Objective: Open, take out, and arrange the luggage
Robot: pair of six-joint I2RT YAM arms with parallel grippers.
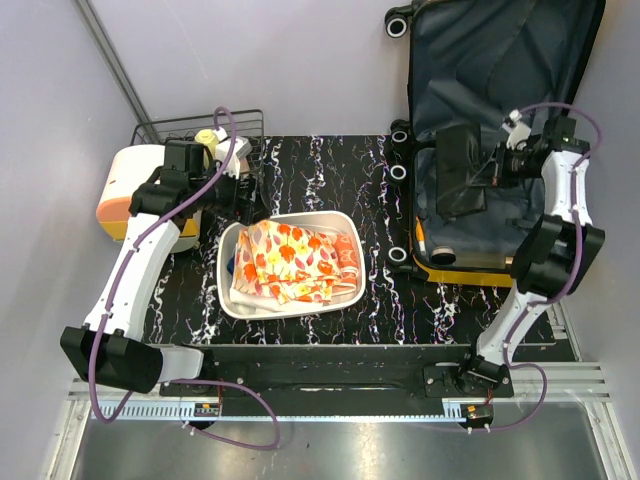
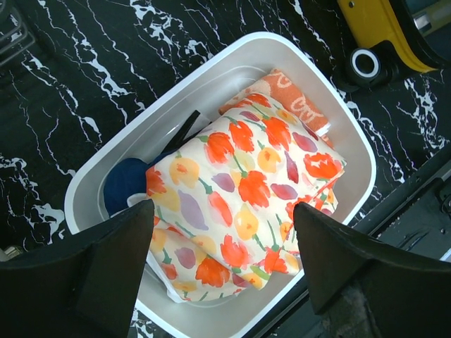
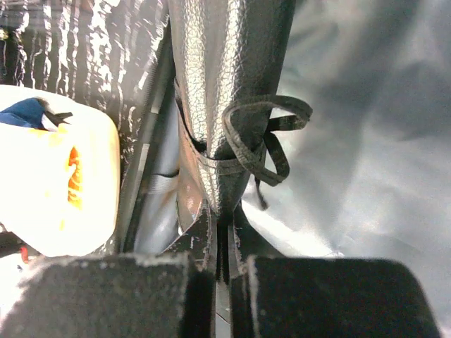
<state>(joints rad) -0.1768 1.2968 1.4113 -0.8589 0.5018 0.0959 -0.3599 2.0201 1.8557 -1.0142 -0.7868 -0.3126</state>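
The luggage (image 1: 500,60) lies open at the right, its dark grey lining up and a yellow shell edge (image 1: 470,275) nearest me. Inside it, my right gripper (image 1: 490,172) is shut on the thin lower edge of a black leather-like pouch (image 1: 458,170). In the right wrist view the pouch (image 3: 225,84) hangs lifted from the gripper (image 3: 224,239), with a tied black cord on its side. My left gripper (image 2: 224,211) stands open, holding nothing, above a white tray (image 2: 211,63) that contains a folded floral cloth (image 2: 239,190). A yellow corner of the luggage (image 2: 373,21) shows in that view.
The white tray (image 1: 290,217) sits mid-table with the floral cloth (image 1: 285,260), an orange cloth (image 2: 296,98) and a dark blue item (image 2: 123,186) in it. A wire basket (image 1: 200,125) and a cream-and-orange container (image 1: 125,190) stand at the far left.
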